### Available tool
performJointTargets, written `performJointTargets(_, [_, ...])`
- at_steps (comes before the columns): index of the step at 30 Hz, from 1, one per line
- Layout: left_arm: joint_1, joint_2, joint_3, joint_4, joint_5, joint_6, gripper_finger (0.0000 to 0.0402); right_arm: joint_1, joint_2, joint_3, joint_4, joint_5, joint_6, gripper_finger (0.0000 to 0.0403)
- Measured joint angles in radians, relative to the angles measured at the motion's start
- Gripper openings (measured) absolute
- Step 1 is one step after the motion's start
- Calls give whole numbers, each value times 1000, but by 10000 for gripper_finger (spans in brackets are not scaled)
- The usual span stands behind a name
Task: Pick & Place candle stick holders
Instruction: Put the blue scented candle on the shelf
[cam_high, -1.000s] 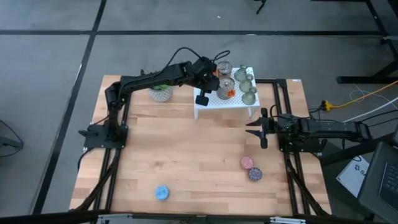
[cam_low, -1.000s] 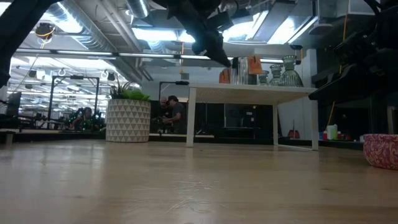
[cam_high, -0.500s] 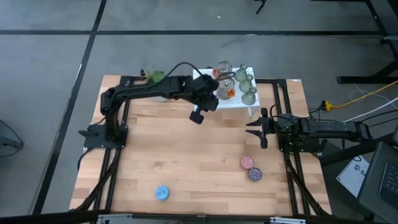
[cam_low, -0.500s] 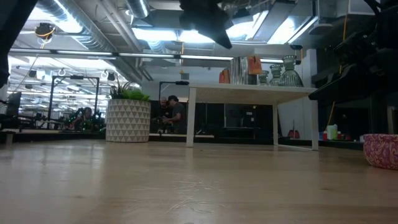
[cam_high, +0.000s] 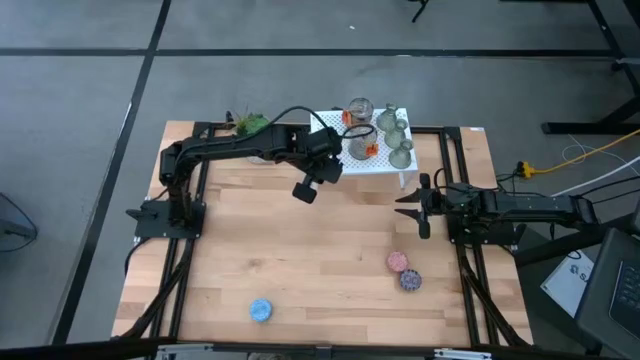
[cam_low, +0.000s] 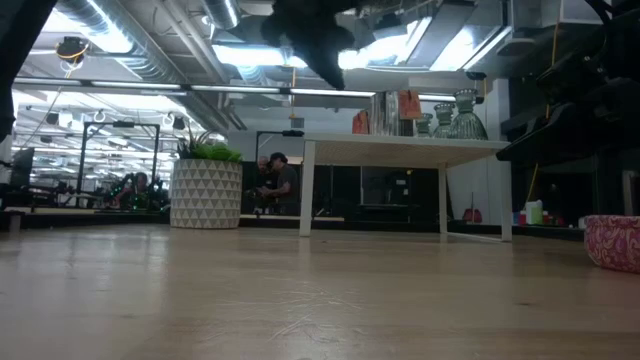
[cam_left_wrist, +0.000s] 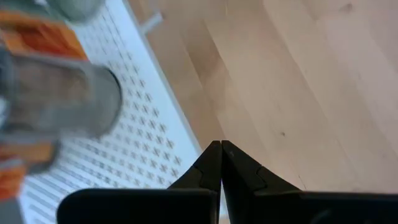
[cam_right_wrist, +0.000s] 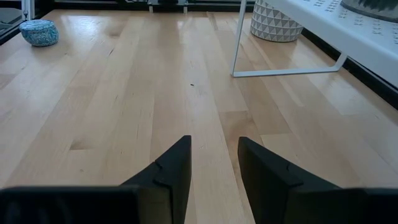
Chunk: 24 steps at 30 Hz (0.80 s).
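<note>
Three olive-grey candle stick holders (cam_high: 398, 137) stand on their wide bases on the right end of a white perforated shelf (cam_high: 385, 168) at the table's far side; they also show in the low view (cam_low: 452, 114). My left gripper (cam_high: 303, 190) is shut and empty, raised above the table just in front of the shelf's left end; its shut fingertips show in the left wrist view (cam_left_wrist: 221, 149). My right gripper (cam_high: 412, 205) waits open and empty at the table's right side (cam_right_wrist: 214, 163).
Glass jars (cam_high: 358, 110) and an orange thing (cam_high: 370, 149) share the shelf. A potted plant (cam_low: 206, 190) stands left of it. A pink disc (cam_high: 398, 261) and a purple disc (cam_high: 410, 280) lie near right, a blue disc (cam_high: 261, 310) near the front edge.
My left gripper has drawn away from the shelf, going toward the table's near edge and a little toward its left edge, still raised above the table. The holders and the right arm have kept still.
</note>
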<state>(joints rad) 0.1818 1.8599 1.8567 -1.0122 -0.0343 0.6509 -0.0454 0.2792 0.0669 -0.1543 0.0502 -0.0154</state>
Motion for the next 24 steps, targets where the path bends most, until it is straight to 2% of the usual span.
performJointTargets(6, [3,-18,-132,77,-5,-66,1,0,0,0,0,0,0,135])
performJointTargets(14, [-64,-59,-333,268,-81,-173,2,0,1,0,0,-1,0,135])
performJointTargets(18, [-106,-95,-379,344,-138,-223,2,0,1,0,0,-1,0,135])
performJointTargets(24, [-189,-122,-381,387,-172,-343,2,0,1,0,0,-10,0,135])
